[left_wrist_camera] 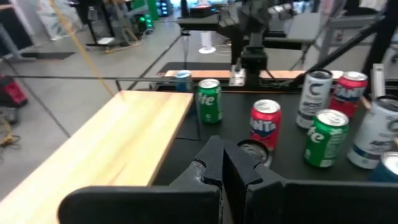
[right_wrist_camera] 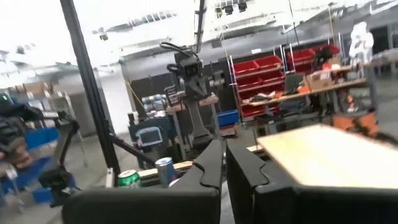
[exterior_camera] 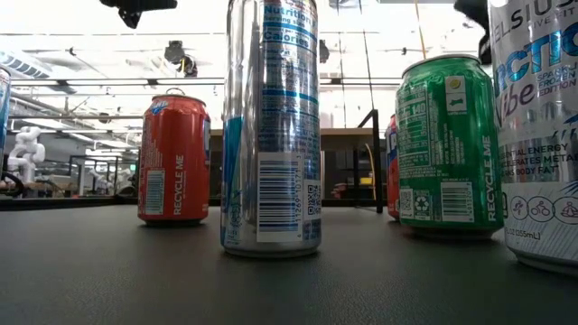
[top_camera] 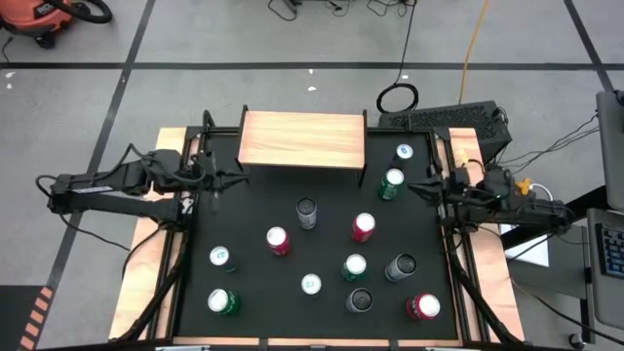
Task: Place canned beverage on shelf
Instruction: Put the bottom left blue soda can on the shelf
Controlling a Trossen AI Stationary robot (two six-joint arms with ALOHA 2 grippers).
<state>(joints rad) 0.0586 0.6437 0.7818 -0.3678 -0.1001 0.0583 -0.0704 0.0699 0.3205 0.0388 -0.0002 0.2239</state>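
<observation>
The shelf [top_camera: 302, 139], a light-wood board on thin black legs, stands at the far middle of the black table and bears nothing; it also shows in the left wrist view [left_wrist_camera: 124, 137] and the right wrist view [right_wrist_camera: 336, 155]. Several cans stand upright on the table in front of it, among them a green can [top_camera: 392, 183], a silver can [top_camera: 307, 213] and a red can [top_camera: 363, 226]. My left gripper [top_camera: 239, 174] is shut and empty, in the air by the shelf's left end [left_wrist_camera: 222, 152]. My right gripper [top_camera: 417, 187] is shut and empty, to the right of the green can [right_wrist_camera: 224, 155].
More cans stand toward the near edge, such as a silver one [top_camera: 278, 240], a green one [top_camera: 222, 301] and a red one [top_camera: 423, 306]. In the low view a tall silver can [exterior_camera: 271, 126] stands nearest. A blue-and-white can [top_camera: 404, 153] stands right of the shelf.
</observation>
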